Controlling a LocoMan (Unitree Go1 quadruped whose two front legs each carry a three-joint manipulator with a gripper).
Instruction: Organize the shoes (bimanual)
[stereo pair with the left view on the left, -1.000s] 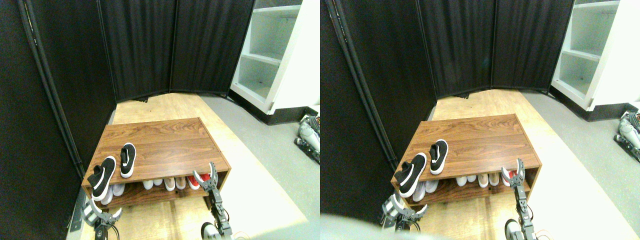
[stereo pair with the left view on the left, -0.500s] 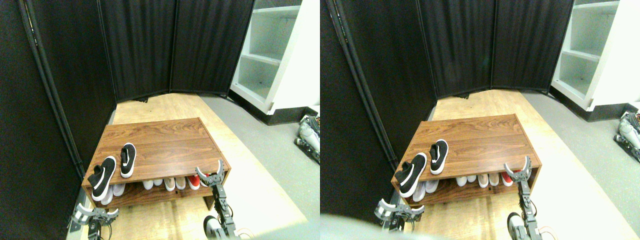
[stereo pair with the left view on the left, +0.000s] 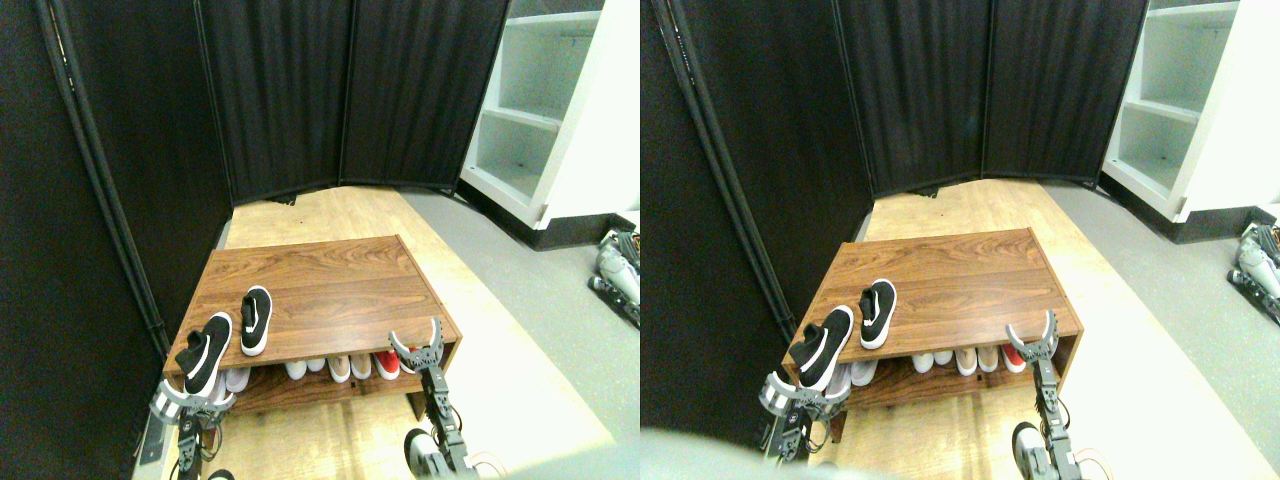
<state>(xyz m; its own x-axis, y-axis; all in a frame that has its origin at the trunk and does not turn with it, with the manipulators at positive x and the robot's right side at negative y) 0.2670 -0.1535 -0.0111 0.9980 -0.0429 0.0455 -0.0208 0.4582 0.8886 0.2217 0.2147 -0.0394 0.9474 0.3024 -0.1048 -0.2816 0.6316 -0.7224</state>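
Two black sneakers with white soles lie on the left part of a brown wooden bench top (stereo pair with the left view on the left: 330, 275). The nearer shoe (stereo pair with the left view on the left: 205, 353) overhangs the bench's front left corner. The farther shoe (stereo pair with the left view on the left: 255, 320) lies just right of it, toe pointing away. My left gripper (stereo pair with the left view on the left: 190, 402) is open, just below and in front of the overhanging shoe. My right gripper (stereo pair with the left view on the left: 417, 346) is open with its jaws spread wide, at the bench's front right corner, holding nothing.
The bench's lower shelf holds a row of white shoes (stereo pair with the left view on the left: 297, 368), beige shoes (stereo pair with the left view on the left: 340, 367) and red shoes (stereo pair with the left view on the left: 387, 363). Black folding screens (stereo pair with the left view on the left: 280, 90) close off the left and back. A white shelving unit (stereo pair with the left view on the left: 545, 110) stands at the right, and grey equipment (stereo pair with the left view on the left: 615, 268) lies on the floor.
My left gripper has risen towards the overhanging shoe at the bench's front left corner. My right gripper has turned so that its jaws spread sideways, and it stays near the front right corner.
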